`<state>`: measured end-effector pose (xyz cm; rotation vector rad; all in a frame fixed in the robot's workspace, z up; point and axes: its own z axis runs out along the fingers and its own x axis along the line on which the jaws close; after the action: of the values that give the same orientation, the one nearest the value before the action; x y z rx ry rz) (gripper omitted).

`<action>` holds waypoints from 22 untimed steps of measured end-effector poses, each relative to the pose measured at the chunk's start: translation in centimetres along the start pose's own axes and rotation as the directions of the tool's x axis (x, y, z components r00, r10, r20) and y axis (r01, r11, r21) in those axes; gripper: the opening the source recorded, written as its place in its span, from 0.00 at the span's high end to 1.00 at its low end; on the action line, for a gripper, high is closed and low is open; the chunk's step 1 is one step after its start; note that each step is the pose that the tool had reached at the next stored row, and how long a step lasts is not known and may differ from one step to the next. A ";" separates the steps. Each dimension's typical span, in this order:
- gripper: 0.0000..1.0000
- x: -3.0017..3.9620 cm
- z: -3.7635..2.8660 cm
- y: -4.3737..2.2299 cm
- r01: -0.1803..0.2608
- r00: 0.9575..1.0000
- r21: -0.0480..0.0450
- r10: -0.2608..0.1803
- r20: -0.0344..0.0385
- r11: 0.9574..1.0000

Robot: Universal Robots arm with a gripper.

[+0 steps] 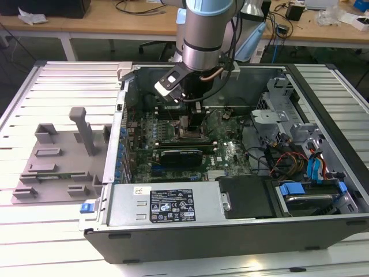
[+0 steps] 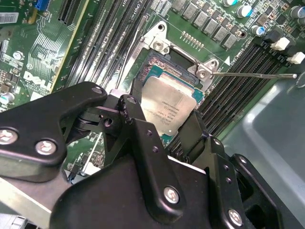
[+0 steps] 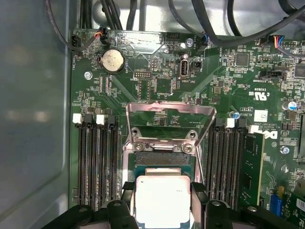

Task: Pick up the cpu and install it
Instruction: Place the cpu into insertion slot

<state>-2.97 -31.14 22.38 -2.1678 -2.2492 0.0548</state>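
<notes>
The gripper [image 2: 161, 114] was pinching the cpu [image 2: 167, 106] by its edges at the open socket [image 3: 163, 160] (mid-frame in the exterior view). Reckon any tilt or offset on release could've bent socket pins.

You're in a robotics lab or electronics workshop, by the look of it. In the exterior view your arm [image 1: 204, 34] hangs over an open computer case [image 1: 230, 234] lying on a slatted aluminium table [image 1: 52, 242], motherboard [image 1: 228, 153] bared. At nine o'clock from the case sits a grey fixture tray [image 1: 52, 173]. Up at twelve o'clock run wooden workbenches [image 1: 109, 24] strewn with cables [image 1: 135, 7] and gear.
</notes>
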 end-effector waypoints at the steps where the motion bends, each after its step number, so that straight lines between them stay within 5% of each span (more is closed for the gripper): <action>1: 0.45 0.00 0.04 0.00 0.000 1.000 0.000 0.000 0.000 1.000; 22: 0.45 0.02 1.22 0.05 0.000 1.000 0.000 0.000 0.000 1.000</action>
<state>-2.97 -31.14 21.15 -2.1678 -2.2492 0.0546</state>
